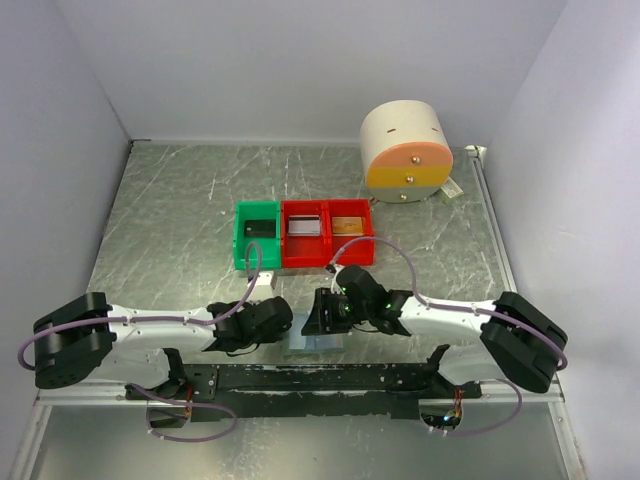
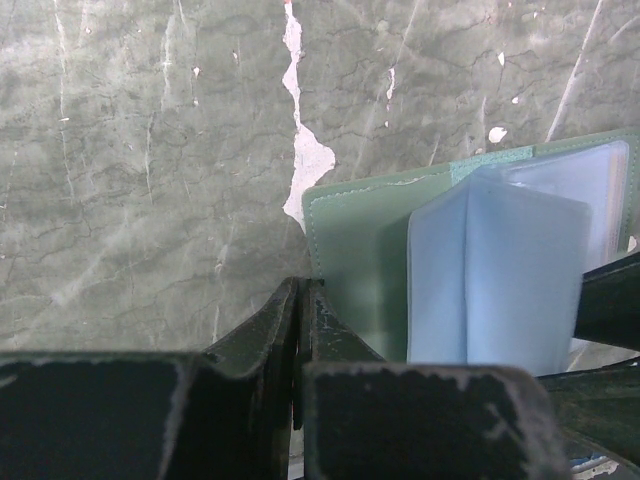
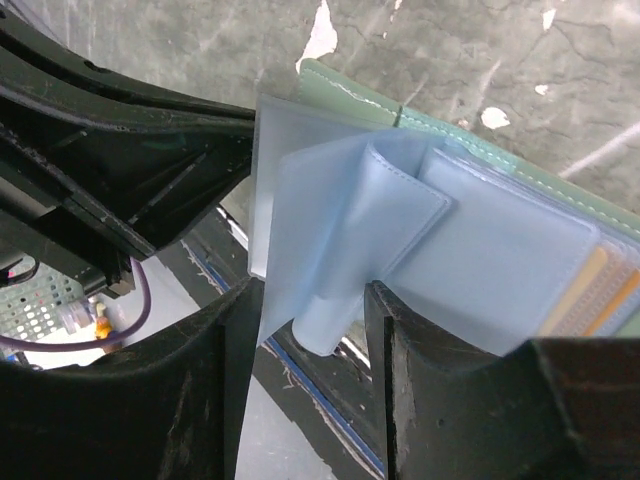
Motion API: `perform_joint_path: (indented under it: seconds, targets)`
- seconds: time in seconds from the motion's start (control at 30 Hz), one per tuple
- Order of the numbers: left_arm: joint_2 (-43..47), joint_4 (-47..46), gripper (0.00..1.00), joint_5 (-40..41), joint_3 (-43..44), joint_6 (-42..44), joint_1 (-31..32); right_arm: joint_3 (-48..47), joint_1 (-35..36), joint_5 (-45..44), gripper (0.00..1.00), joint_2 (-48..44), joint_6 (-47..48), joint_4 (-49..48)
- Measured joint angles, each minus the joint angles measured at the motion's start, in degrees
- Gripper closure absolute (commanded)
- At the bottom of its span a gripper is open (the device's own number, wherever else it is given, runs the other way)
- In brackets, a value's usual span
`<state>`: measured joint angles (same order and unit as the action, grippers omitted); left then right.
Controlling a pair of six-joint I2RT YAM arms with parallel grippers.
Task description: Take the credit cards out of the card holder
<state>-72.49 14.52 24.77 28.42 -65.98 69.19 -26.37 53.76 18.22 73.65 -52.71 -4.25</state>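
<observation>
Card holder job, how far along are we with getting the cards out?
Partly done: a gold-tan card lies in the right red bin, a pale card in the middle bin. In hand: the left gripper is shut on the green cover of the card holder; the right gripper straddles a blue sleeve, jaws open. Left: orange-edged cards sit in a pocket.

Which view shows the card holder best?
Right wrist: the card holder fills the frame, blue sleeves fanned open, orange card edges visible at right. Left wrist shows its green cover and some sleeves, cropped at right. Top external shows only a pale sliver, mostly hidden.
</observation>
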Motion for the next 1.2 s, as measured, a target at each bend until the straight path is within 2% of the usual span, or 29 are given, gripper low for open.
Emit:
perform_joint_path:
  seconds: [0.73,0.83,0.97,1.03,1.2]
  targets:
    - [5.22,-0.04,0.85,0.02,-3.21,-1.62,0.0,-3.78,2.47,6.47,0.49,11.39,-0.44,-11.26]
    - [5.75,0.11,0.77,0.04,-3.32,-1.99,0.0,-3.76,2.47,6.82,0.49,13.44,-0.87,-12.68]
    - [7.3,0.39,0.6,0.11,-3.96,-2.64,0.0,-3.72,2.49,6.38,0.49,14.62,-1.77,-13.62]
    - [8.41,0.37,0.5,0.2,-4.39,-3.04,0.0,-3.43,2.51,5.35,0.54,14.62,-2.58,-13.9]
    - [12.39,-0.46,0.36,0.33,-6.71,-3.3,0.0,-1.62,2.51,3.32,0.64,14.58,-4.74,-15.47]
